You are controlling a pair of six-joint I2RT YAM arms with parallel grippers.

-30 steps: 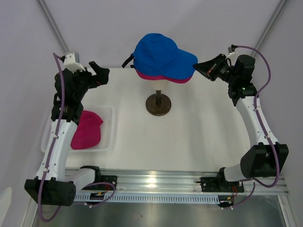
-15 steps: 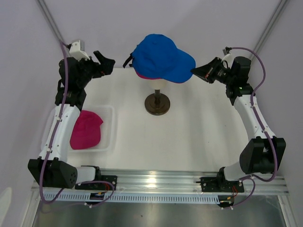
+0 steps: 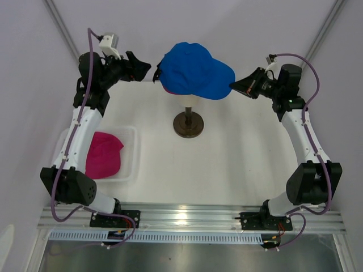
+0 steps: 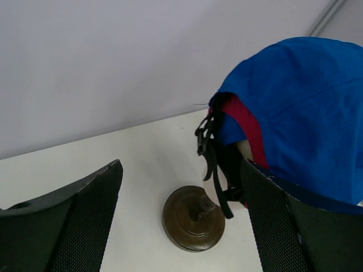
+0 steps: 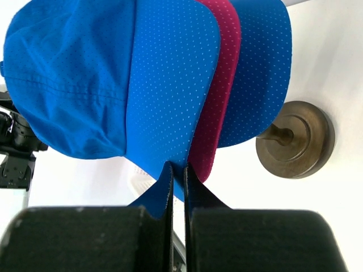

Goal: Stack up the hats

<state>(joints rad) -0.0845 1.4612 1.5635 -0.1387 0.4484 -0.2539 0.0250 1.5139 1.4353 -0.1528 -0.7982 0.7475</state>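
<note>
Top blue hat [image 3: 193, 69]: a soft fabric cap with a curved brim, sitting highest on the cream mannequin head [image 3: 191, 102], whose dark round stand [image 3: 189, 124] is on the white table [image 3: 238, 147].

Top external view. A sliver of the magenta hat [image 3: 168, 89] shows below the blue crown at its rear. A loose magenta hat [image 3: 103, 156] lies crumpled in the white basket [image 3: 128, 164] at the table's left. The left gripper [image 3: 144, 68] hangs just beside the back of the stack. The right gripper [image 3: 232, 86] meets the tip of the blue brim.

Left wrist view. The ribbed black fingers [image 4: 85, 215] stand wide apart with nothing between them. Ahead, the blue crown [image 4: 300, 113] overlaps the magenta hat [image 4: 241, 122], and a black adjuster strap [image 4: 210, 153] dangles from the rear opening. The stand's base [image 4: 193, 218] is a stepped, bronze-brown disc.

Right wrist view. Three perforated mesh brims fan out from beneath: top blue [image 5: 170, 85], magenta [image 5: 218, 85], and a lower blue hat [image 5: 258, 73]. The right gripper's [image 5: 177, 167] fingers are pressed together on the edge of the top blue brim, pinching it.
</note>
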